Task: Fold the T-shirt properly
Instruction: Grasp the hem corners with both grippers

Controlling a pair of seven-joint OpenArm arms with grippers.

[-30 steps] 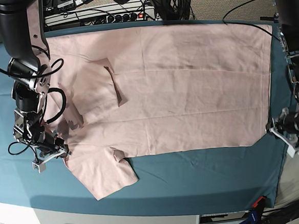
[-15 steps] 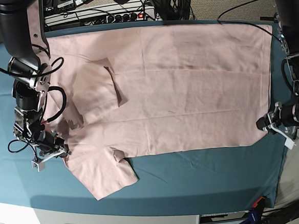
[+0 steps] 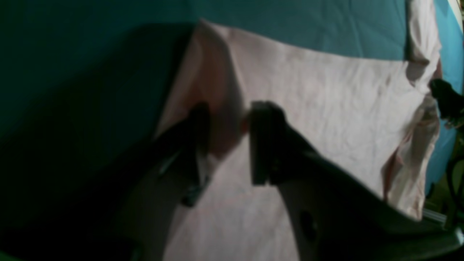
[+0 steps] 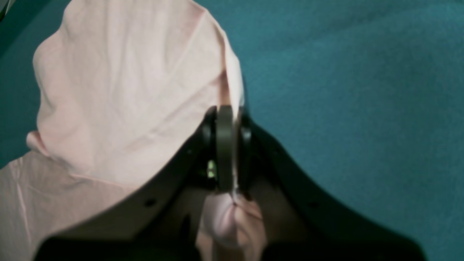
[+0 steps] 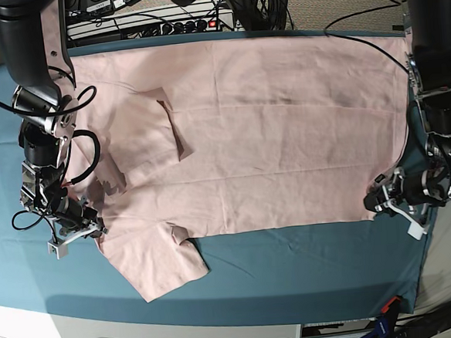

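The pale pink T-shirt lies spread plain side up on the teal cloth, one sleeve pointing toward the front edge. My right gripper, at the left of the base view, is shut on the T-shirt's edge by that sleeve. The right wrist view shows fabric pinched between the shut fingers of this gripper. My left gripper sits at the hem's front corner on the right. In the left wrist view it stands open, with a low ridge of the T-shirt in the gap.
The teal table cloth covers the table down to its white front edge. The other sleeve is folded in over the shirt's body. Cables and a power strip run along the back edge.
My left arm has moved leftward in the base view, from beside the table's right edge onto the hem corner. The right arm has stayed put, but the shirt's hem corner has been pushed inward.
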